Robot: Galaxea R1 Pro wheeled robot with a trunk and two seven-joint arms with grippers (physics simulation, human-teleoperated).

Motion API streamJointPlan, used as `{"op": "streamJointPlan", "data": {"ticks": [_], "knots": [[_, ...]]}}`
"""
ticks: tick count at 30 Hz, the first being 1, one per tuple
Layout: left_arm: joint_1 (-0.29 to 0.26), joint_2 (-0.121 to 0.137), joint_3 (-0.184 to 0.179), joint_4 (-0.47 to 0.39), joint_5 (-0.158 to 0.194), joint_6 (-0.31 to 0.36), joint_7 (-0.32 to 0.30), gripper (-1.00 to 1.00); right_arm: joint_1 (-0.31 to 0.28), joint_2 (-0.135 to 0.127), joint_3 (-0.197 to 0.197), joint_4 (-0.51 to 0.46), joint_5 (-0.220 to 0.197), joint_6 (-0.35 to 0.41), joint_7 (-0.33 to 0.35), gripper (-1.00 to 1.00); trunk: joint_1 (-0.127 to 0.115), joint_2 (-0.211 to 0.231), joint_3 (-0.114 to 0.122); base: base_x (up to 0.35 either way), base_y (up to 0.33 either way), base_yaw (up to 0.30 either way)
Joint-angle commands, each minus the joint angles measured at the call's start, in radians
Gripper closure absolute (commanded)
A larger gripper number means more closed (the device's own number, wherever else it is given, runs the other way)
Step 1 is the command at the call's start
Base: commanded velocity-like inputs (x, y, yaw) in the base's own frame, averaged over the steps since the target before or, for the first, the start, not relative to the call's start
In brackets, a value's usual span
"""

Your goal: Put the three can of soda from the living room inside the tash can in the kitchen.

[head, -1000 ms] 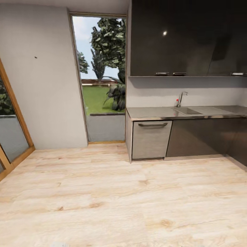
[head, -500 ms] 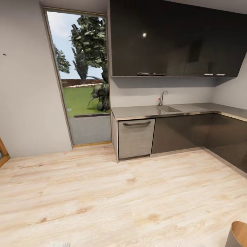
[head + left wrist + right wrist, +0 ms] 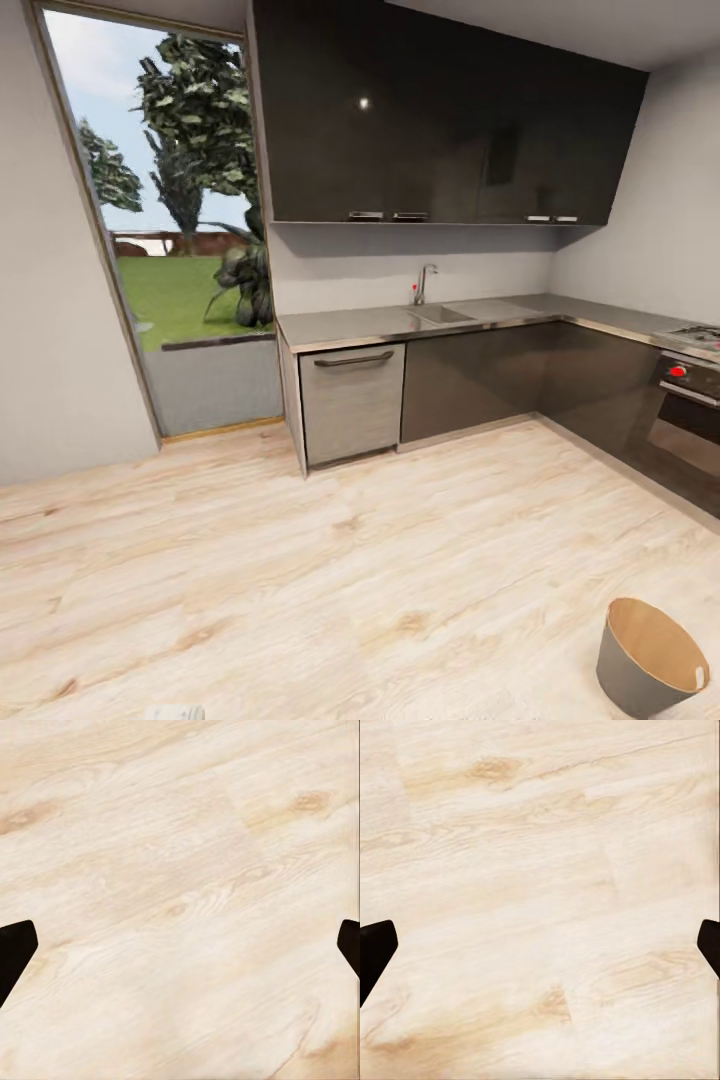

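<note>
Both wrist views look down on pale wood floor point(image 3: 180, 870), the left gripper point(image 3: 180, 952) and right gripper point(image 3: 540, 952) each spread wide with nothing between the fingers. The tash can point(image 3: 650, 668) stands upright on the floor at the near right. Beyond it runs the kitchen counter point(image 3: 350, 325) with its sink point(image 3: 440, 314), dark cupboards point(image 3: 440, 120) above and a tall window point(image 3: 170, 200) to the left

Lighting even and bright; rendering slightly soft, wide-angle stretch at the frame edges.

Daylight enters through the tall window point(image 3: 170, 230). A small specular glint sits on the glossy dark upper cabinets point(image 3: 363, 103), with a soft shadow band on the wall beneath them. The window frame leans visibly near the picture edge. The wood floor point(image 3: 180, 870) appears evenly lit and mildly blurred in both wrist views.
</note>
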Motion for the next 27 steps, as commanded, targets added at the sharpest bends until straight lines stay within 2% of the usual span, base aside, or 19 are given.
{"op": "streamJointPlan", "data": {"ticks": [1,27], "knots": [[0.000,0.000,0.000,0.000,0.000,0.000,0.000,-1.00,0.000,0.000,0.000,0.000,0.000,0.000,0.000,-1.00,0.000,0.000,0.000,0.000,0.000,-0.300],[0.000,0.000,0.000,0.004,0.000,0.000,0.001,-1.00,0.000,0.000,0.000,0.001,0.000,0.000,0.000,-1.00,0.000,0.000,0.000,0.000,0.000,-0.300]]}}
